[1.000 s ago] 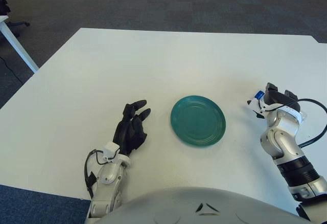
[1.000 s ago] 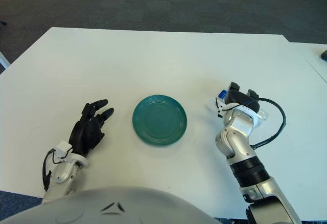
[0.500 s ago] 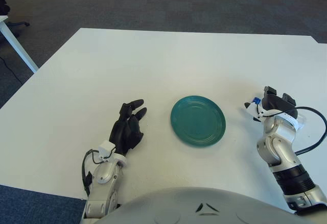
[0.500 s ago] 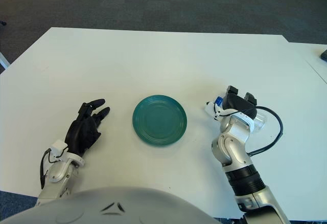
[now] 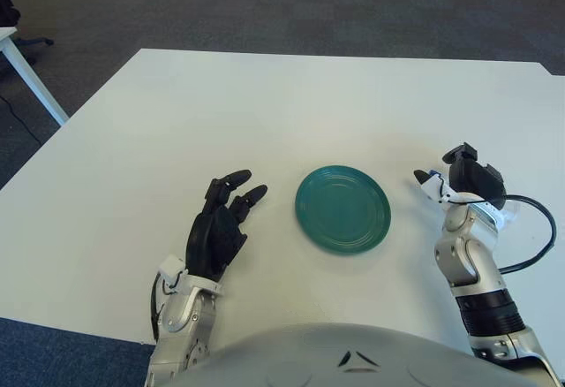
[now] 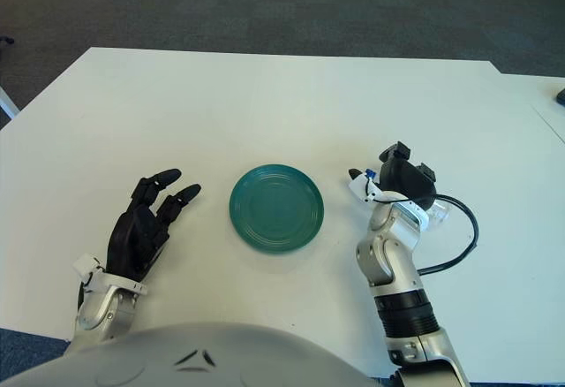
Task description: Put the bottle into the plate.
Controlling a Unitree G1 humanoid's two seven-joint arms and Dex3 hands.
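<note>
A round teal plate lies flat on the white table, just in front of me. A clear plastic bottle with a blue cap is lying sideways under my right hand, a short way right of the plate's rim. The dark hand is over the bottle, so only its two ends show. The cap end points toward the plate. My left hand shows left of the plate with its black fingers spread, holding nothing.
A black cable loops from my right wrist over the table. The table's right edge is close to my right arm. A white leg of another table stands on the dark carpet at far left.
My right hand has pushed the bottle left, closer to the plate's rim. My left hand has shifted slightly and closed its fingers a little.
</note>
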